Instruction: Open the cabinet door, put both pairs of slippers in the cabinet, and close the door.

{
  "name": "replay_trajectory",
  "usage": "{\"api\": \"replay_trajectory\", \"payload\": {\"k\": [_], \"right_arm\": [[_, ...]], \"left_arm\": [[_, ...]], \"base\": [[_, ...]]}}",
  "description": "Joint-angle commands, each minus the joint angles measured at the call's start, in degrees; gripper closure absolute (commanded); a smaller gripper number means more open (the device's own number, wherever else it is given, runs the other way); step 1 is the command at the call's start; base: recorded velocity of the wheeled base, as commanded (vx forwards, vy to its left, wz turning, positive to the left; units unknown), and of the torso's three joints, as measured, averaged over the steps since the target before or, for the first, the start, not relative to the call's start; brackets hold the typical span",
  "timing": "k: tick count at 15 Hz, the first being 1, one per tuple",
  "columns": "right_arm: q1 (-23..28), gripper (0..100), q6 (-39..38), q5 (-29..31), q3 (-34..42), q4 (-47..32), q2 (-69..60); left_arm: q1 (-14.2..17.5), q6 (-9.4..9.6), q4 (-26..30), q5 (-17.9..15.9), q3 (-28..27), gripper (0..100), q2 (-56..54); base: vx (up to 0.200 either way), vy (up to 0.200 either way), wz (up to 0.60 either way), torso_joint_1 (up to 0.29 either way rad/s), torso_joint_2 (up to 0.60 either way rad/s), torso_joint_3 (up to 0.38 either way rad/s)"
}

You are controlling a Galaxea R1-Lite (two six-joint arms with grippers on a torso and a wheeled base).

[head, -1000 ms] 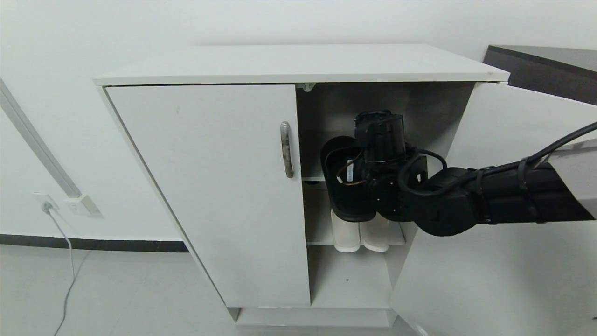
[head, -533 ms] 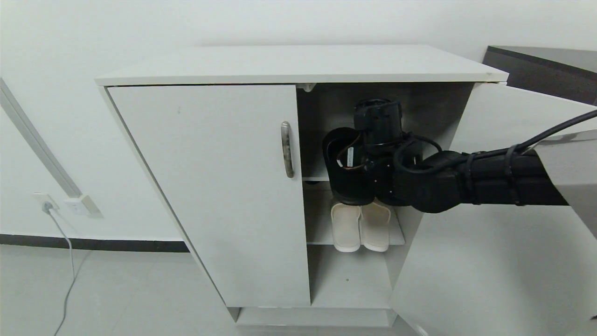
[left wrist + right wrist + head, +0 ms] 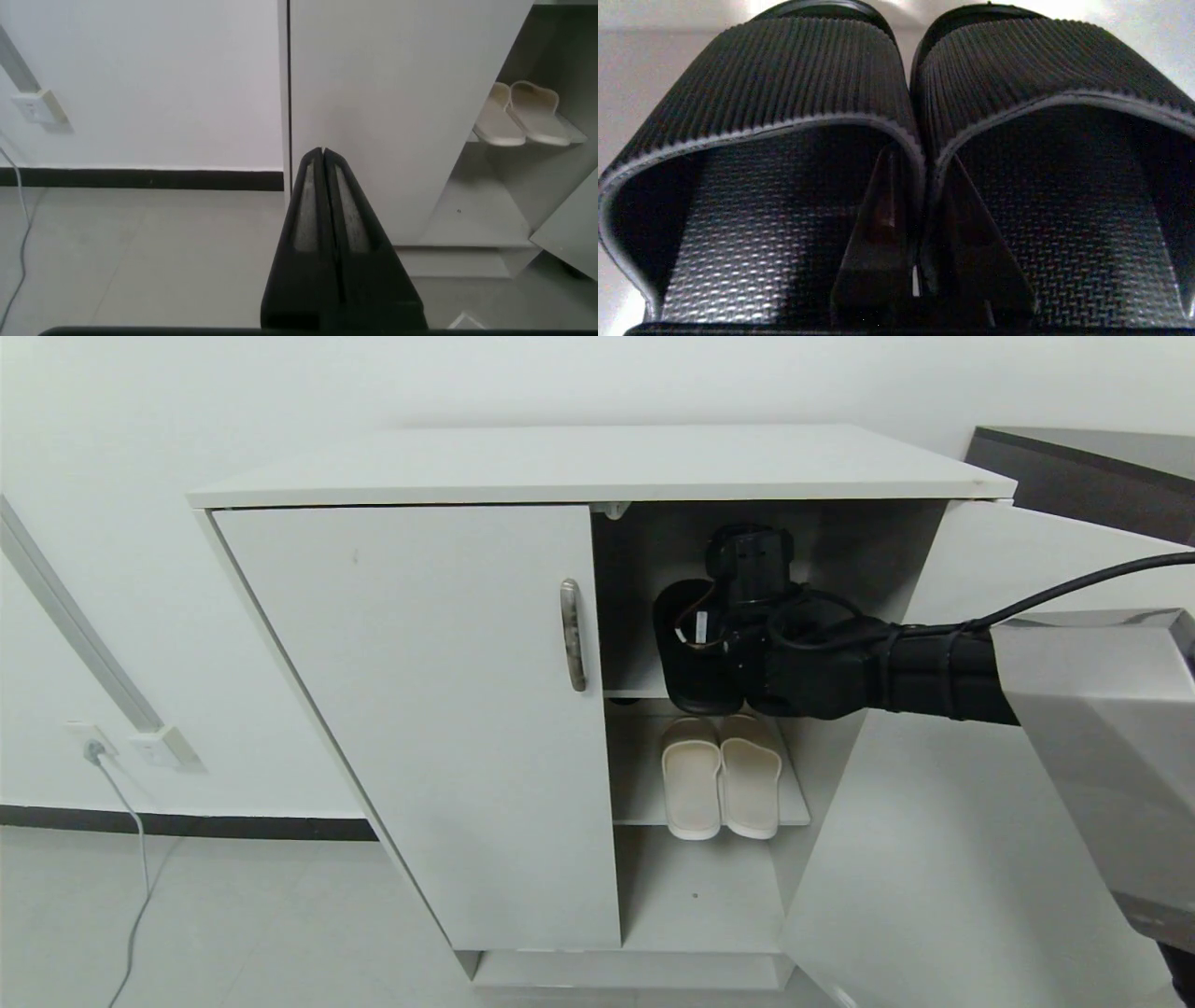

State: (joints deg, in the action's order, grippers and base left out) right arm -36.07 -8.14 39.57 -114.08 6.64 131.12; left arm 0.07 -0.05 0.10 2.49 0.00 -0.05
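Note:
The white cabinet (image 3: 597,462) has its left door (image 3: 411,709) closed and its right door (image 3: 971,840) swung open. A pair of white slippers (image 3: 720,776) (image 3: 521,112) lies side by side on the middle shelf. My right arm (image 3: 868,677) is inside the upper compartment. Its gripper (image 3: 918,191) is shut on the inner edges of the pair of black slippers (image 3: 691,644) (image 3: 906,140), held together just above the upper shelf (image 3: 635,693). I cannot tell whether they touch it. My left gripper (image 3: 323,161) is shut and empty, low in front of the closed door.
The open right door stands close beside my right arm. The bottom compartment (image 3: 700,896) holds nothing. A wall socket with a cable (image 3: 93,749) is low on the left wall. A dark desk top (image 3: 1092,462) shows behind the cabinet at the right.
My right arm has moved up and deeper into the cabinet with the black slippers, uncovering the white pair below. The left door and white slippers stayed put.

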Motion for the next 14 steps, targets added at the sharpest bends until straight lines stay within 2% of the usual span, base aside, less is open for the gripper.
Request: {"api": "replay_trajectory", "payload": {"k": [1, 7, 8, 11, 14], "right_arm": [[0.48, 100, 0.06, -0.64, -0.51, 0.12, 1.33], [0.92, 100, -0.12, -0.9, -0.51, 1.27, 1.94], [0.92, 0, -0.12, -0.9, -0.51, 1.27, 1.94], [0.65, 0, -0.21, -0.37, 0.0, 1.18, 1.24], [-0.4, 0, -0.65, -0.28, 5.18, 1.27, -2.98]], "left_arm": [[0.01, -0.04, -0.01, 0.06, 0.0, 100, 0.05], [0.01, -0.13, -0.01, 0.06, 0.0, 100, 0.05], [0.01, -0.13, -0.01, 0.15, 0.0, 100, 0.05], [0.01, -0.13, -0.01, 0.15, 0.0, 100, 0.05], [0.01, -0.04, -0.01, 0.06, 0.0, 100, 0.05]], "base": [[0.0, 0.0, 0.0, 0.0, 0.0, 0.0], [0.0, 0.0, 0.0, 0.0, 0.0, 0.0], [0.0, 0.0, 0.0, 0.0, 0.0, 0.0], [0.0, 0.0, 0.0, 0.0, 0.0, 0.0], [0.0, 0.0, 0.0, 0.0, 0.0, 0.0]]}}
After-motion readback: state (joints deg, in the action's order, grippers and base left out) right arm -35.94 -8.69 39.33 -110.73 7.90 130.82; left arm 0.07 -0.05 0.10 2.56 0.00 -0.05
